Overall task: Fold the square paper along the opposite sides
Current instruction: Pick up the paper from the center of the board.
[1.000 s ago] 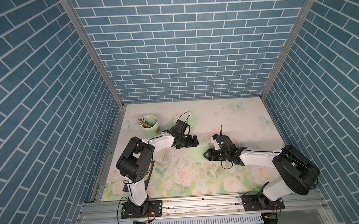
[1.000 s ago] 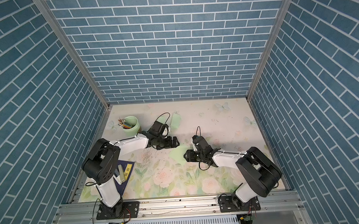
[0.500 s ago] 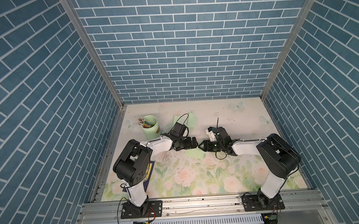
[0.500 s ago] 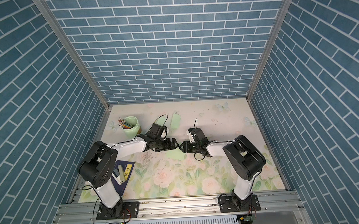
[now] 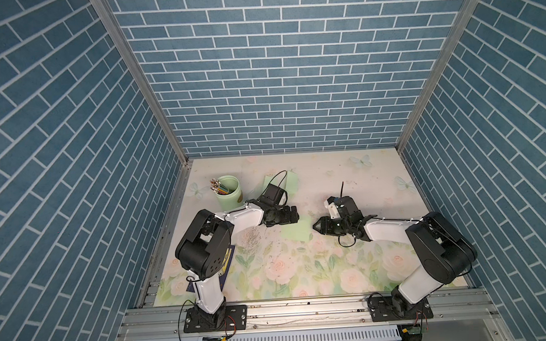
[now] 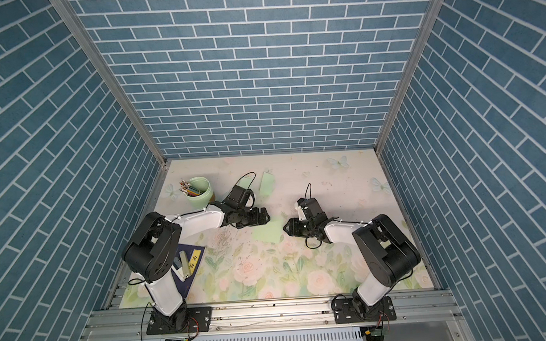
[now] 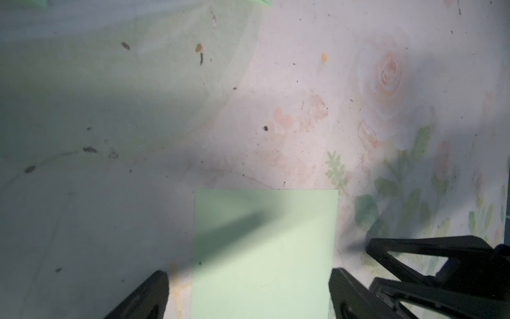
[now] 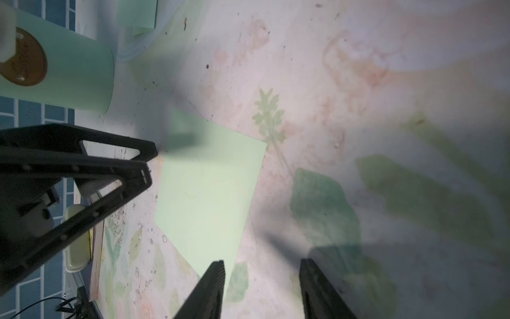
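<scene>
The square paper (image 5: 295,232) (image 6: 268,232) is pale green and lies flat on the flowered mat near the middle. My left gripper (image 5: 295,216) (image 6: 264,218) sits low at its far-left edge and is open. In the left wrist view the left gripper (image 7: 248,276) has its fingers on either side of the paper (image 7: 265,243), clear of it. My right gripper (image 5: 316,234) (image 6: 287,230) is at the paper's right edge, also open. In the right wrist view the right gripper (image 8: 262,262) holds nothing, and one finger overlaps a corner of the paper (image 8: 209,193).
A green cup of pencils (image 5: 228,193) stands at the back left. A second green paper (image 5: 290,183) lies behind the left wrist. A dark blue book (image 6: 186,262) lies by the left arm's base. Brick walls close in three sides.
The right gripper swung up towards the left gripper, then came back to the paper's right edge. The left gripper has barely moved.
</scene>
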Robot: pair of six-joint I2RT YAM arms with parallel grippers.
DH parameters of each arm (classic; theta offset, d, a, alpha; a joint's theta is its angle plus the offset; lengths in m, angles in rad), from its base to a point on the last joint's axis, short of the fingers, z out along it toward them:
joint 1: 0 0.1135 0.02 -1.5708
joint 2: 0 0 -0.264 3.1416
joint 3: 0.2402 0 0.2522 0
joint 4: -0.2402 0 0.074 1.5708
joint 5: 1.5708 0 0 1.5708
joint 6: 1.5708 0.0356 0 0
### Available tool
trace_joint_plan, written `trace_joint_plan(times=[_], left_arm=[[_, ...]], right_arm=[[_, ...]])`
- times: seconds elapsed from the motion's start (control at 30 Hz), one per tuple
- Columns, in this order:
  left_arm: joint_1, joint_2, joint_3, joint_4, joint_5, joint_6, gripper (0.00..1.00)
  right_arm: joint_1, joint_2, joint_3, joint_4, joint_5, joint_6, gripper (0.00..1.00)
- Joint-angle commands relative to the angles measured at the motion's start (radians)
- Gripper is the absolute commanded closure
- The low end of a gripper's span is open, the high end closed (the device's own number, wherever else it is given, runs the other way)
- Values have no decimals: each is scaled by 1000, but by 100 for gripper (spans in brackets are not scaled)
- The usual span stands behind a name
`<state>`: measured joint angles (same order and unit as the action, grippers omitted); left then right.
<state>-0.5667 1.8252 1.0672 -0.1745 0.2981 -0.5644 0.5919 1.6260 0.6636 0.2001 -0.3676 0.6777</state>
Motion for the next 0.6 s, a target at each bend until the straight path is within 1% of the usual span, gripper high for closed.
trace_joint_plan(times=[0.0, 0.2, 0.47, 0.5, 0.57], left_arm=[[6, 62, -25, -34, 16, 1, 3], [6, 80, -31, -43, 16, 4, 3], [13, 95, -53, -34, 12, 3, 4], [15, 97, -56, -34, 11, 2, 5], [20, 100, -62, -32, 7, 3, 12]], right_arm=[[44, 86, -8, -16, -5, 26, 50], [88, 198, 52, 28, -43, 30, 50], [111, 278, 117, 59, -79, 26, 51], [114, 284, 122, 63, -82, 24, 51], [117, 290, 131, 69, -85, 18, 51]])
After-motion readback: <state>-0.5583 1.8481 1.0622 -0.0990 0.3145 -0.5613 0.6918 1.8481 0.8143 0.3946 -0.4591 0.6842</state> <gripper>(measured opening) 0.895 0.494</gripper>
